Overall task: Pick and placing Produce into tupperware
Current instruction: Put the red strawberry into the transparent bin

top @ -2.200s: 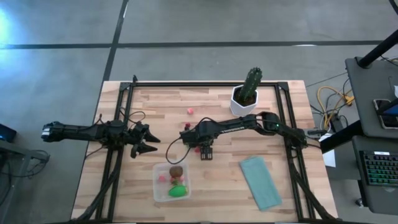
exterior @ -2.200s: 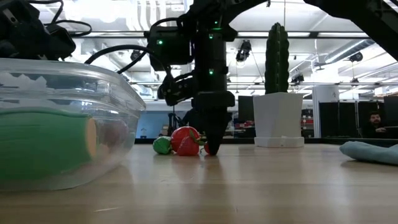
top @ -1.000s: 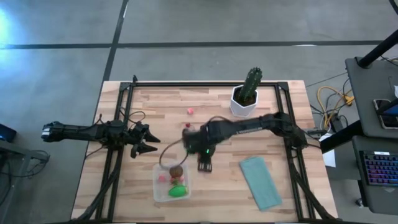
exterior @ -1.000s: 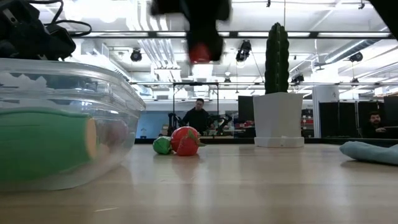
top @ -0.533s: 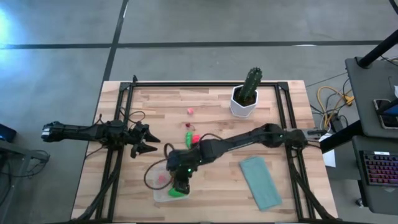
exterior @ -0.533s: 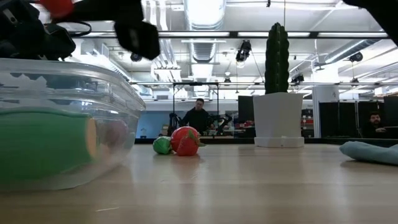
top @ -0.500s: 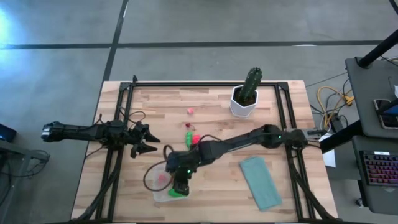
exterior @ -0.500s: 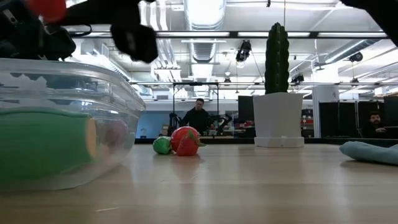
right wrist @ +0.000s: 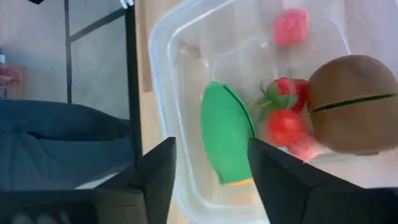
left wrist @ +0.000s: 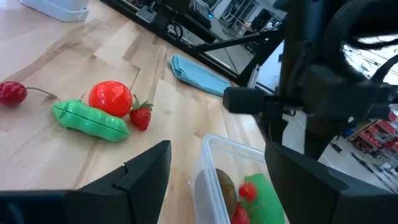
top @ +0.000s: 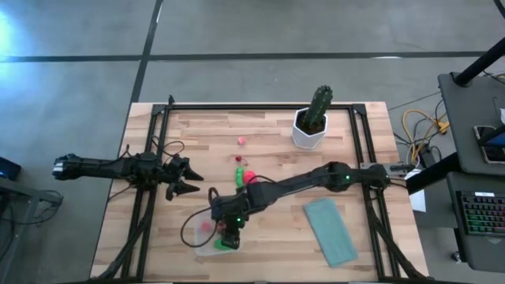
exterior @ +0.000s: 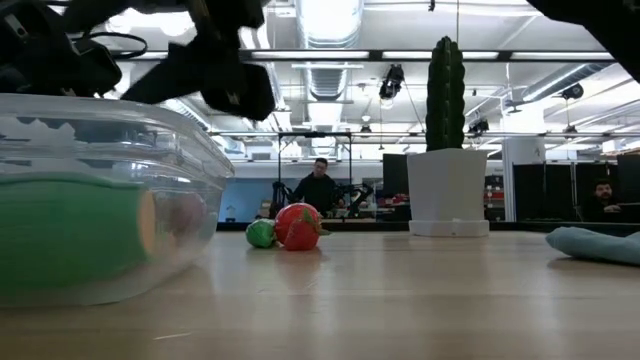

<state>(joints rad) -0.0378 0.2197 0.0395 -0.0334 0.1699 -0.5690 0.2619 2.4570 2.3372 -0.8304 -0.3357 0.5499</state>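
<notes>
The clear tupperware (top: pixel 199 237) sits near the table's near edge. It holds a green oval piece (right wrist: pixel 227 134), a brown round piece (right wrist: pixel 351 102), a pink cube (right wrist: pixel 290 28) and red bits (right wrist: pixel 285 126). My right gripper (right wrist: pixel 211 180) hovers open just above it, touching nothing. More produce rests on the table beyond the tupperware: a red round piece (left wrist: pixel 110 98), a green pod (left wrist: pixel 90 120), a strawberry (left wrist: pixel 140 116) and a cherry (left wrist: pixel 12 92). My left gripper (top: pixel 189 178) waits open at the table's left side.
A cactus in a white pot (top: pixel 313 118) stands near the far edge. A teal cloth (top: pixel 330 230) lies flat on the near right. A small pink bit (top: pixel 240 140) lies alone toward the far side. People show in the room beyond the table.
My right gripper has travelled from the table's middle toward the near left and now hangs over the tupperware. The red piece that it carried high no longer shows between its fingers, and a red bit lies inside the tupperware.
</notes>
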